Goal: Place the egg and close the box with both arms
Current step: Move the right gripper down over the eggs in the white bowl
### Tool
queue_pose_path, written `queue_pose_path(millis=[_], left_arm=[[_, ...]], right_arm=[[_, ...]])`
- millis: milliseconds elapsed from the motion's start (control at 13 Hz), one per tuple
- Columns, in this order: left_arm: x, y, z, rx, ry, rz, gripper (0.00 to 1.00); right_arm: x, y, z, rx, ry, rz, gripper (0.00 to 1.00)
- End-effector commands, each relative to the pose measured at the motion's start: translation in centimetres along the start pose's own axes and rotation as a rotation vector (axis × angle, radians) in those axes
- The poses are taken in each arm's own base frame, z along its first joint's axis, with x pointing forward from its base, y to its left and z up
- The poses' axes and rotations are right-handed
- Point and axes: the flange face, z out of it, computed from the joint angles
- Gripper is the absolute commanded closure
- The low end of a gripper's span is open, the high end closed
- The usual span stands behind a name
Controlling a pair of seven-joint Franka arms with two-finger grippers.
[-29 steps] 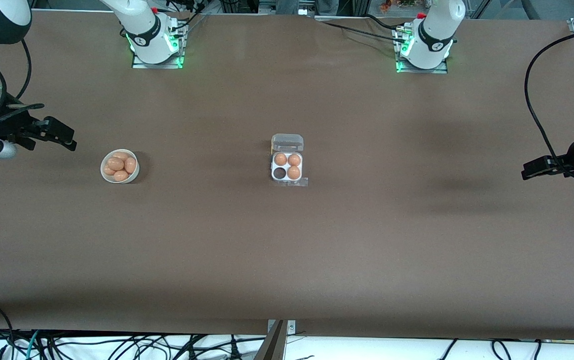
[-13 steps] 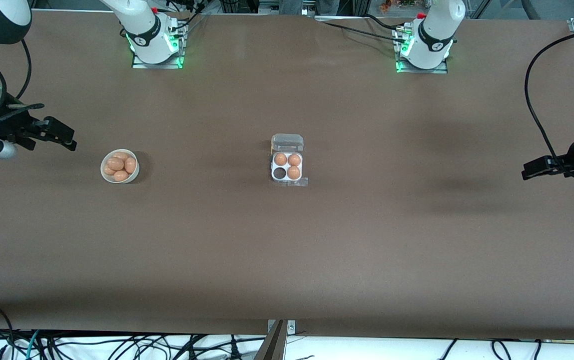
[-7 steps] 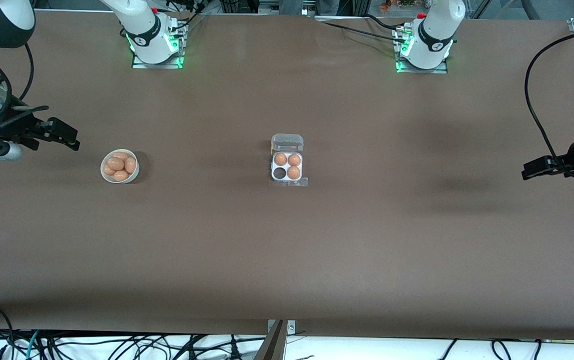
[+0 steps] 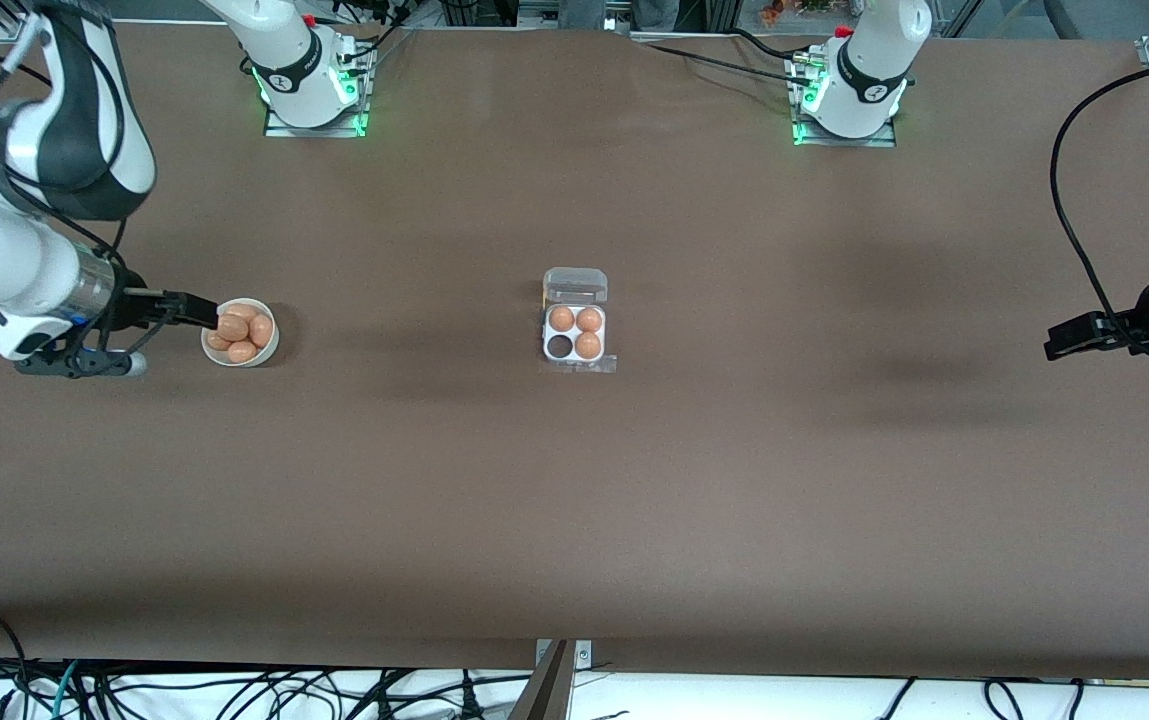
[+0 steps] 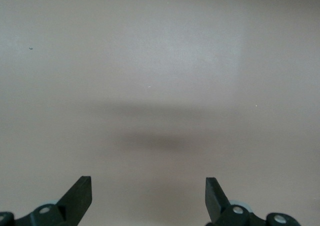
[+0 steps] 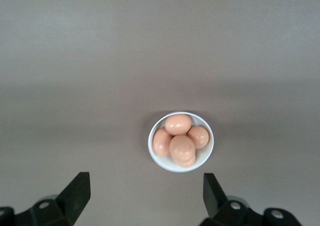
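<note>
Now the right gripper (image 4: 202, 312) has swung over the bowl (image 4: 267, 349).

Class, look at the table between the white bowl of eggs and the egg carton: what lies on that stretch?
Nothing: in the front view, only bare brown table lies between the bowl and the box.
</note>
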Motion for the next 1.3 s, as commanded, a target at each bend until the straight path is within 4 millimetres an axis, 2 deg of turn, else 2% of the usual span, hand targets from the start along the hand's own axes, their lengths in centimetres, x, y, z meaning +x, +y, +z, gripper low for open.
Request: queue_pose_path(millis=[0,230,460,690,1226], left_arm=[[0.4,-0.4,-0.4,-0.015,0.008,0.018,0.0],[0.5,-0.3,-0.2,-0.02,0.005,0.017,0.0],[0.5,-0.6,-0.1,-0.016,0.005,0.013,0.0],[0.5,-0.8,-0.1,-0.014,0.006,0.009,0.0],[0.6,-0.8,0.1,-0.014,0.003,0.01,0.0]], right_arm=[[-4.1,1.7,3.5,0.001,0.059,-0.001,0.0],[-5.5,1.8,8.0,-0.001,0.128,0.0,0.0],[-5.7,1.9,10.0,-0.004,0.107,-0.006,0.0],[-4.9,2.3,12.5,-0.01,0.117,0.002,0.0],[-4.2,2.5,15.1,-0.017,0.111,-0.02,0.0]])
